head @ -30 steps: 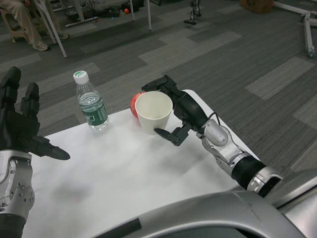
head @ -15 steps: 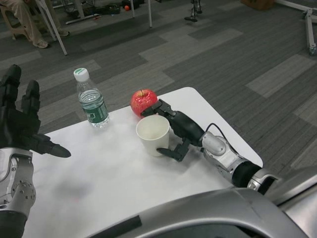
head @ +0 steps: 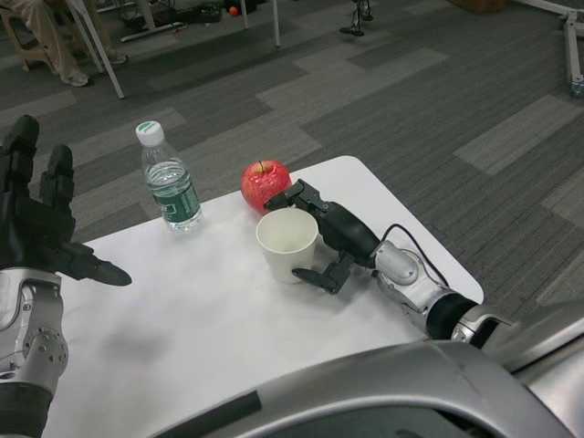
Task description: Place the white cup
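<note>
The white cup stands upright and open-mouthed near the middle of the white table, with the red apple just beside it at eleven o'clock. The right hand wraps the cup from three o'clock, fingers curled at its rim and base, grasping it. At ten o'clock, well apart, stands a water bottle with a white cap and a green label whose writing is too small to read. The left hand hovers at nine o'clock, fingers spread, holding nothing.
</note>
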